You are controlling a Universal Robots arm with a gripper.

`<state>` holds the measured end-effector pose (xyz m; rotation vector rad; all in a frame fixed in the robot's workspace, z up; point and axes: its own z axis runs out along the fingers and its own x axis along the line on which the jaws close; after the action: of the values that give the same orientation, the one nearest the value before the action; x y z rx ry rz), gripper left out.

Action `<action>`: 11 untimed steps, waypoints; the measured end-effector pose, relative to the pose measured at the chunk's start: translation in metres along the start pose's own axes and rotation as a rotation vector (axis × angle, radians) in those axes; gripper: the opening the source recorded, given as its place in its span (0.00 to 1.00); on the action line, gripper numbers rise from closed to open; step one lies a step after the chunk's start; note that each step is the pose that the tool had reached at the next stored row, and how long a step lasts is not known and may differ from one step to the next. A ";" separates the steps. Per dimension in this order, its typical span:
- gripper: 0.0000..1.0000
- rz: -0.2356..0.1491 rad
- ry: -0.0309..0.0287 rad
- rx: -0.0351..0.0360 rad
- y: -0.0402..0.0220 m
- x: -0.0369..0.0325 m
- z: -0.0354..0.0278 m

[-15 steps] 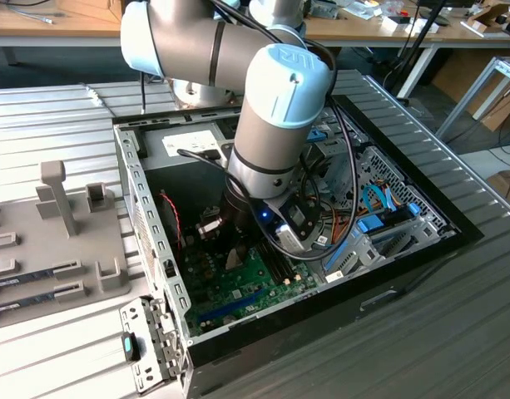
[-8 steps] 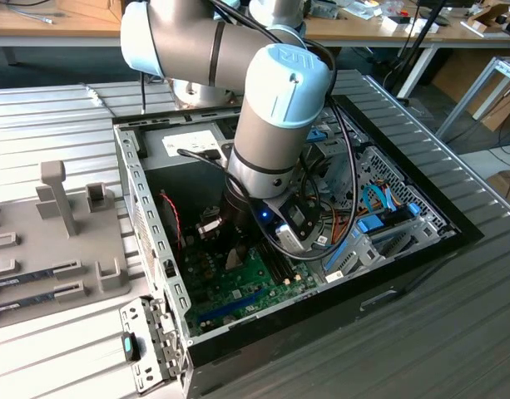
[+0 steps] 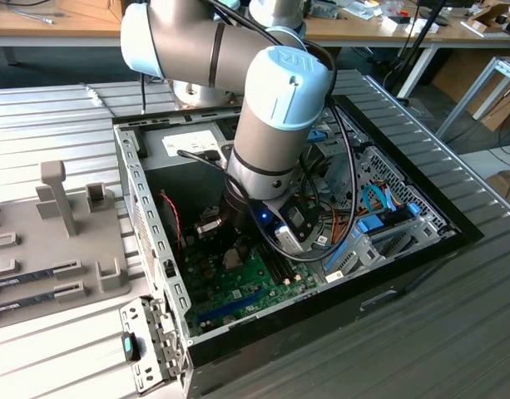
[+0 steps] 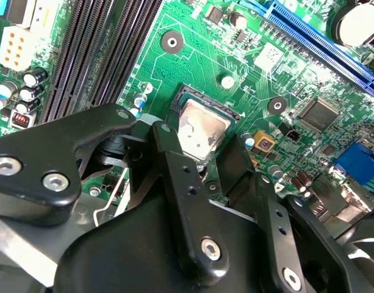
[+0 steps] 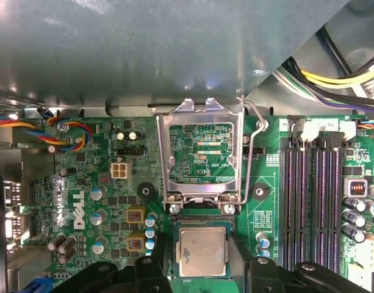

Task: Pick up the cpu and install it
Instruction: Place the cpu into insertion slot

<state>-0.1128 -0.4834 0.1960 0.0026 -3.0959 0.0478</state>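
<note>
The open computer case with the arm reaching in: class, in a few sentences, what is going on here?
A robot arm reaches down into the open computer case, its gripper low over the motherboard. The cpu lies flat in its socket, directly under the gripper. The socket's metal retention frame stands flipped open beside it, so the cpu is not yet locked in.

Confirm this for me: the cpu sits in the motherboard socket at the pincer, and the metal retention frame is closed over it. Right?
No. The retention frame is swung open, clear of the cpu, whose metal top lies bare; the first wrist view shows it. The cpu does sit in the socket at the pincer.
</note>
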 end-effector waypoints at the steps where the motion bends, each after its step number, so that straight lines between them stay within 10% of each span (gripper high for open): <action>1: 0.52 0.000 -0.0006 -0.0015 0.0000 0.0000 -0.0010; 11: 0.52 0.000 -0.0035 -0.0036 -0.0005 0.0010 -0.0152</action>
<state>-0.1131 -0.4834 0.2113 0.0028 -3.0995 0.0422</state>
